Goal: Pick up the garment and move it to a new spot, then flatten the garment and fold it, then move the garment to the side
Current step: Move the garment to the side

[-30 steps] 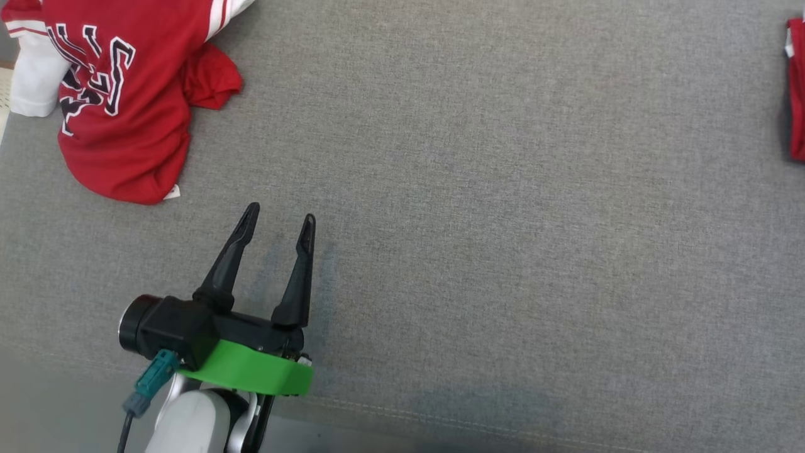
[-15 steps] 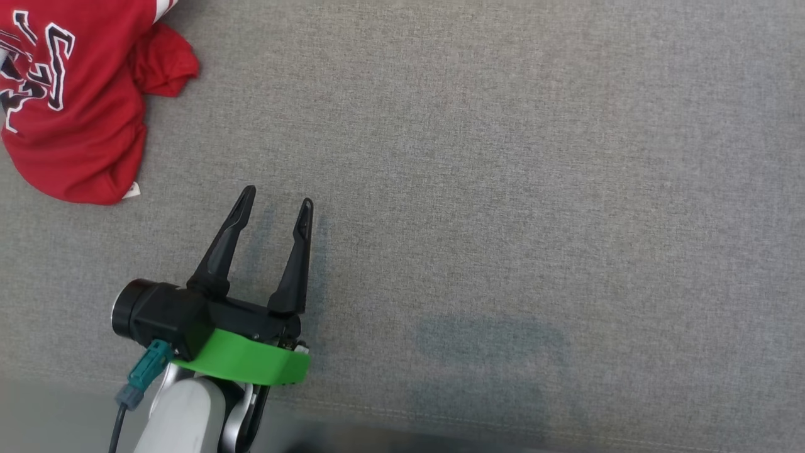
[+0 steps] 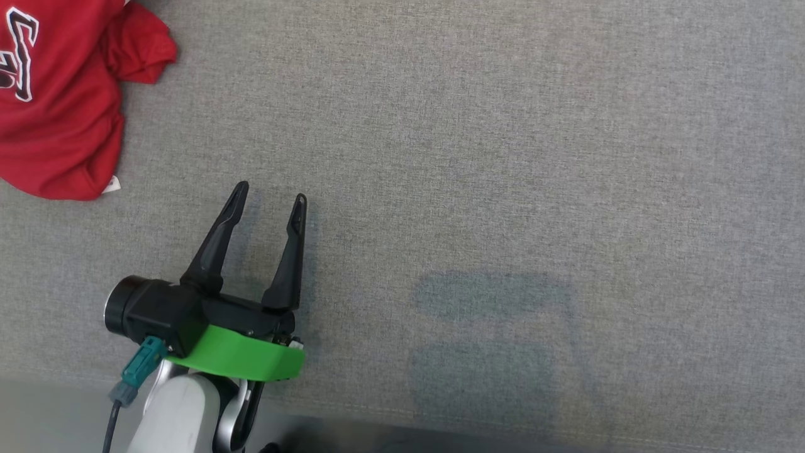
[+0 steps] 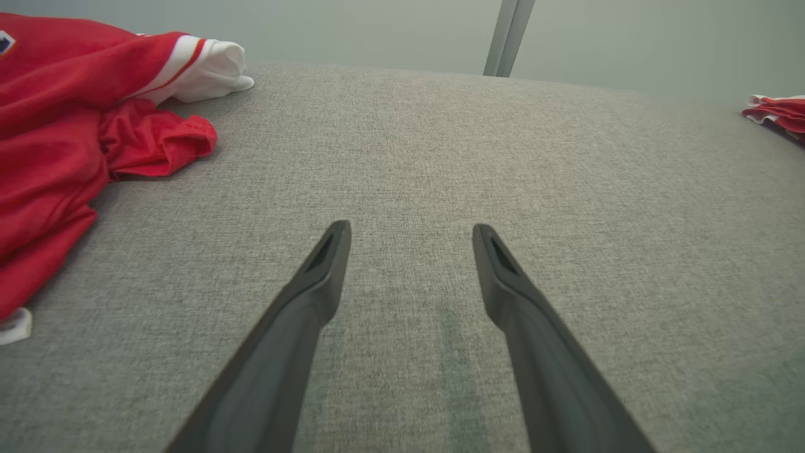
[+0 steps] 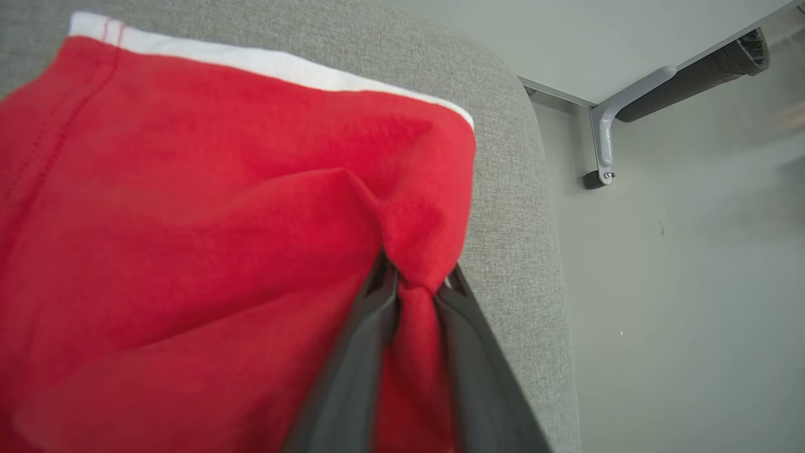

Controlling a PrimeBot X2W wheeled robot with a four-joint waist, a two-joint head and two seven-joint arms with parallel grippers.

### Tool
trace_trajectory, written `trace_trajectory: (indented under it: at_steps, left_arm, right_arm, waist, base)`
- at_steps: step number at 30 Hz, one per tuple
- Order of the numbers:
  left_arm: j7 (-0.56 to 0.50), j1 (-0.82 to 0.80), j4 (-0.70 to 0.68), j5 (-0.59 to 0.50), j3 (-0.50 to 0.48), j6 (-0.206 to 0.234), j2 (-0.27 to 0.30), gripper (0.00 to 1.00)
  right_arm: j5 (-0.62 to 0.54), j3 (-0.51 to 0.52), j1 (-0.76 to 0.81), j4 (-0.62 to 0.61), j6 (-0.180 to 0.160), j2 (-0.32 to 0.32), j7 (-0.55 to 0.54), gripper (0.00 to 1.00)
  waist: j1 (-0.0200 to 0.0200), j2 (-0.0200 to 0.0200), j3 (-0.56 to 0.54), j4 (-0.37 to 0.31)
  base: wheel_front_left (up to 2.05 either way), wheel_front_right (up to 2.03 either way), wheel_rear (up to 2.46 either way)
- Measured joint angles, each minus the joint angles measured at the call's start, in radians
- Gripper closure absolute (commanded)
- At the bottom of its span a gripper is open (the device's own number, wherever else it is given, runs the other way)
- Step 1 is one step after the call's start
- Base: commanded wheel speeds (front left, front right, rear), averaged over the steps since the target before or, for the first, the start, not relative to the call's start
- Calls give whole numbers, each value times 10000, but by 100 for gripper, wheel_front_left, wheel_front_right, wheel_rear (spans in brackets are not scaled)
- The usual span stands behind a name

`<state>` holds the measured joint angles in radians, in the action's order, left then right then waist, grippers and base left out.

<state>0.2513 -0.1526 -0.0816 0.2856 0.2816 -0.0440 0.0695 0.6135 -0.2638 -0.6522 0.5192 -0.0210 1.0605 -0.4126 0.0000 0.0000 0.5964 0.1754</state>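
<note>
Look at your right gripper [image 5: 418, 280]. Its two dark fingers are squeezed on a small fold of the red garment [image 5: 188, 220]. The cloth bunches up into a little bump right at the tips.

The red garment lies on the grey cushion [image 5: 516, 207], close to the cushion's round edge. It spreads away from the fingers, up and to the left in the right wrist view. A thin white band [image 5: 283, 63] runs along its far side and ends at a corner near the cushion's edge. The garment goes off the picture, so you cannot tell which way is its long way. The cloth is soft and a bit wrinkled, with a line of stitches near the left.

Past the cushion's edge you see a pale floor [image 5: 692, 283] and a grey metal bracket [image 5: 604, 126] with a dark tube on it.

Your left gripper [image 3: 272, 192] has its fingers wide apart and holds nothing. It hangs over bare grey cushion. The cushion is rough woven cloth.

Up and to its left lies a red jersey [image 3: 56, 138] in a crumpled heap, with black and white letters, a white sleeve [image 4: 207, 69] and a small white tag [image 3: 112, 184]. It is well apart from the left fingers.

Far to the right in the left wrist view sits a bit of red and white cloth [image 4: 777, 112]. You cannot tell what it belongs to.
</note>
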Motion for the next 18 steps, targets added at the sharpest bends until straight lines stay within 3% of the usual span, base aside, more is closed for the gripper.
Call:
trace_trajectory:
  at_steps: [1, 2, 12, 18]
  left_arm:
    - [0, -7, 8, 2, -12, 17, -2, 0]
    - [0, -12, 10, 2, -38, 19, -2, 0]
    - [0, -161, 36, 2, -213, 48, 6, 0]
    - [2, -162, 236, 6, -240, 50, 2, 0]
  right_arm:
    - [-48, -25, 0, 12, -90, 2, 75, 19]
    - [-113, -46, 0, 36, -119, 10, 84, 0]
    - [-213, -77, 14, 272, -380, -117, 430, 0]
    - [-255, -92, 48, 345, -500, -539, 941, 0]
  waist:
    - [0, 0, 8, 0]
    - [0, 0, 14, -2]
    - [0, 0, -22, -153]
    - [0, 0, -209, -289]
  base:
    - [0, 0, 0]
    - [0, 0, 0]
    - [0, 0, 0]
    - [0, 0, 0]
